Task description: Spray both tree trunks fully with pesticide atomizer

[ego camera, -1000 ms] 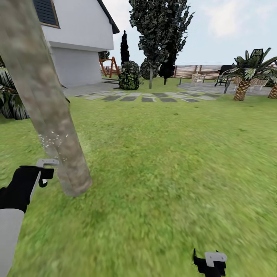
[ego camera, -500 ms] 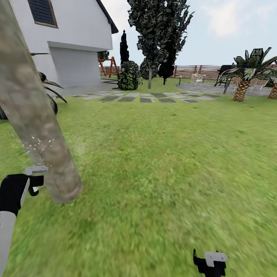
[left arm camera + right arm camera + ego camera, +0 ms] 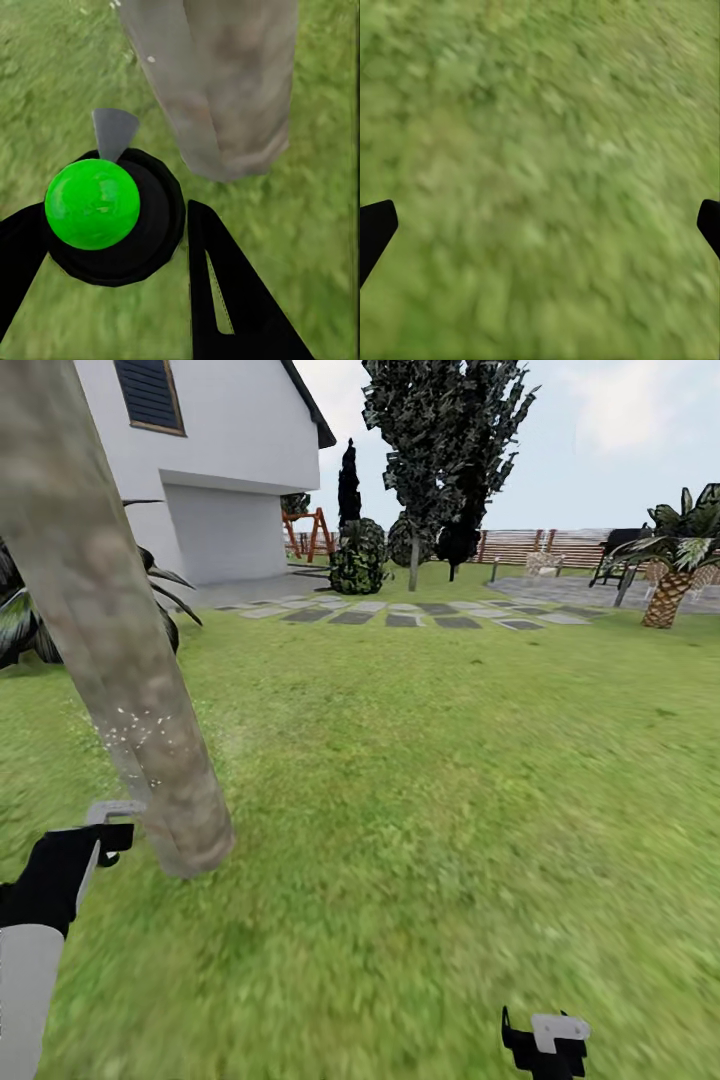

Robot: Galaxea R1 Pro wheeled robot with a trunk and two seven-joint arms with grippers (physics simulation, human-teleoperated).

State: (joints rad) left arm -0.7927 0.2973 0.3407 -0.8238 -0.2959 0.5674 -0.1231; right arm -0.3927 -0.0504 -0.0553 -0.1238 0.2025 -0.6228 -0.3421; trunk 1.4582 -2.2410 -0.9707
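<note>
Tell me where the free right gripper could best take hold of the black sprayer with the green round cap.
Probably the black round body below the green cap, from the side the left gripper leaves free; its grey nozzle faces the grey-brown tree trunk, so avoid that side.

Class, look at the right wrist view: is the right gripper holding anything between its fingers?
No. The right gripper stands open, its two black fingertips at the picture's edges, with just blurred grass between them.

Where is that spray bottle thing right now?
In the head view the atomizer sits at the lower left, held in the left gripper, its nozzle right beside the base of the near tree trunk, above the grass.
</note>
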